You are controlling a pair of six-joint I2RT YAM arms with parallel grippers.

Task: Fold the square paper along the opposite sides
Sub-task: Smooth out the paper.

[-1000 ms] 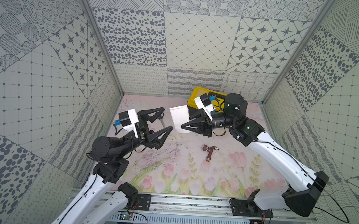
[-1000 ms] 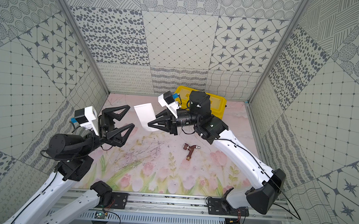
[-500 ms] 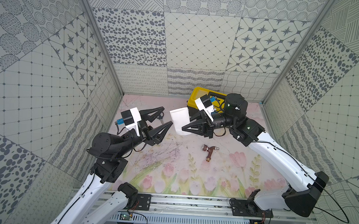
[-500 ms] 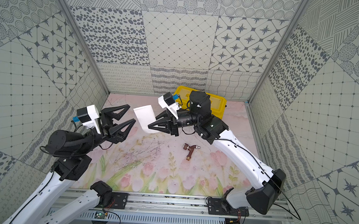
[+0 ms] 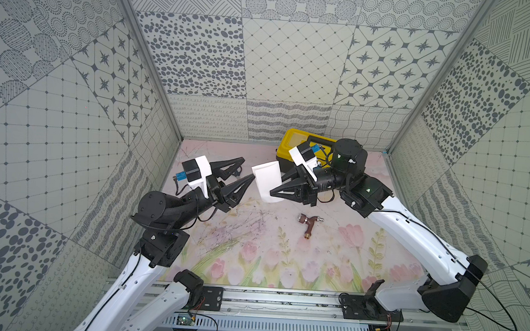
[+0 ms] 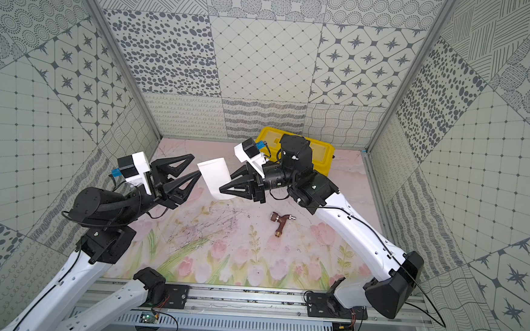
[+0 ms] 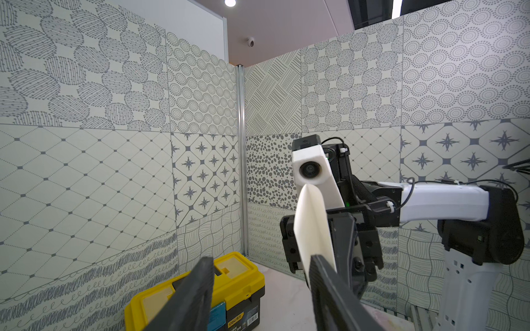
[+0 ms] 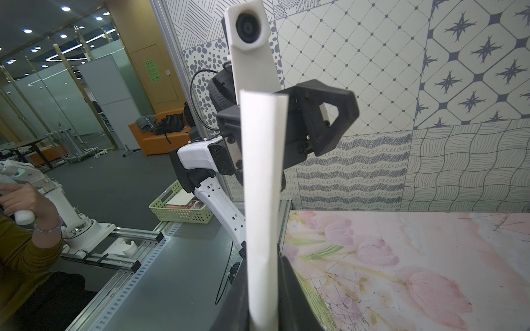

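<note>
Pinching the square paper (image 5: 266,179) aloft, right hand (image 5: 276,186); left hand (image 5: 248,168) spread beside its free edge.

Both arms stretch in toward each other, mid-air. Left hand (image 5: 247,169) has its fingers spread apart, right hand (image 5: 274,188) is pinched tight on the square paper (image 5: 266,179).

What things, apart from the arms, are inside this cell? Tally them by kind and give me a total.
White paper sheet: 1
Yellow toolbox: 1
Brown metal tap: 1
Scissors: 1
Total: 4
</note>
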